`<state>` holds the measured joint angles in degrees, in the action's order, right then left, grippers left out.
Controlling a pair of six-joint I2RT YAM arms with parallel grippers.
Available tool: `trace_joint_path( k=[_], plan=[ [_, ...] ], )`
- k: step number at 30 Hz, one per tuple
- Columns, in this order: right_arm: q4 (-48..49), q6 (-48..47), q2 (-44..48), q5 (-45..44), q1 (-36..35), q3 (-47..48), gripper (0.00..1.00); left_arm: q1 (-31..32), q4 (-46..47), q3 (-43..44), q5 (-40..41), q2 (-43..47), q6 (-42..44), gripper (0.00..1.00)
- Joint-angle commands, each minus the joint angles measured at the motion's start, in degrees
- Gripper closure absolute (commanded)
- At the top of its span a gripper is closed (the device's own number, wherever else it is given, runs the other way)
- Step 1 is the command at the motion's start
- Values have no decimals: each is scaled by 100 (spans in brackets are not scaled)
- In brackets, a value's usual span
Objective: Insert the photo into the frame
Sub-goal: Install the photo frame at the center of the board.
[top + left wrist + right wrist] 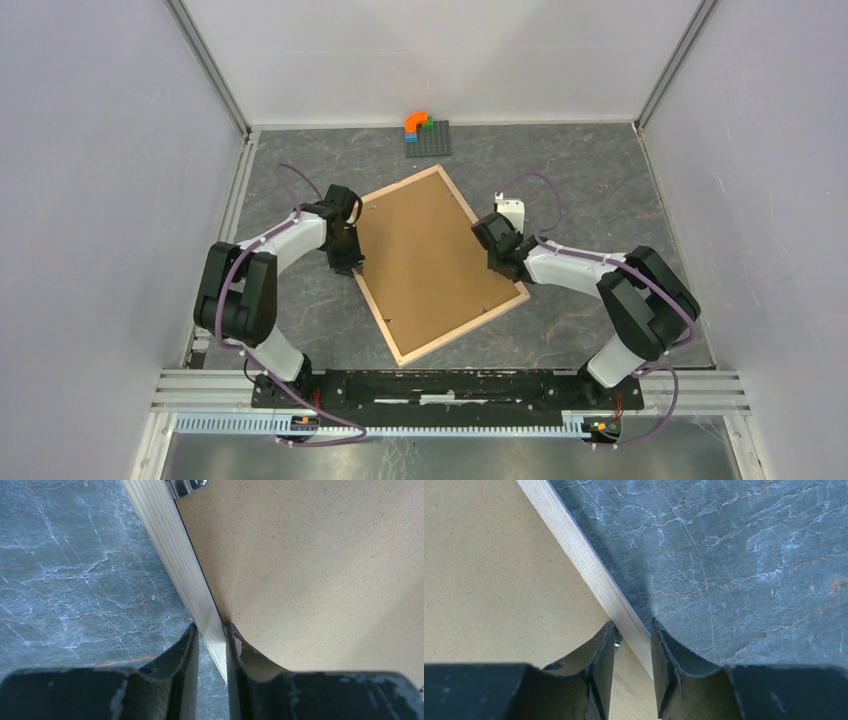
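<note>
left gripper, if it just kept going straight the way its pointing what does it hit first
The frame: its wooden rail already sits between the fingers of the left gripper. Pushed further, the fingertips would probably meet the backing board and the table; depth is unclear.

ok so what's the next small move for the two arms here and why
Probably pinch both rails firmly before any lift. The left gripper and right gripper each straddle an opposite rail of the frame, which lies flat on the table with its backing board up. Whether they already clamp is unclear, and the photo is not in view.
</note>
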<state>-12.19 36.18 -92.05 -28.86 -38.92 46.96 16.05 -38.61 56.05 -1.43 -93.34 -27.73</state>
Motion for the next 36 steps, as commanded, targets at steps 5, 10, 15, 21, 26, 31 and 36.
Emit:
trace_joint_path(
  k=[5, 10, 15, 21, 26, 31, 36],
  plan=[
    [-844, 602, -292, 3, -156, -16, 66, 14, 50, 37, -301, 134, 323, 98],
    [-904, 863, -161, 29, -211, -80, 72, 6, 47, 46, -304, 112, 320, 98],
    [-964, 1031, -145, -22, -259, -78, 78, 3, 48, 55, -292, 118, 312, 98],
    [-802, 693, -136, -104, -258, -92, 67, -11, 47, 57, -348, 125, 312, 98],
    [-775, 582, -65, -54, -264, -108, 59, -5, 83, 76, -399, 109, 312, 98],
    [-744, 556, -60, -13, -265, -224, 56, -15, 88, 57, -411, 104, 305, 98],
    [-666, 564, 123, -3, -263, -409, 61, -15, 81, 46, -351, 167, 312, 98]
  ],
)
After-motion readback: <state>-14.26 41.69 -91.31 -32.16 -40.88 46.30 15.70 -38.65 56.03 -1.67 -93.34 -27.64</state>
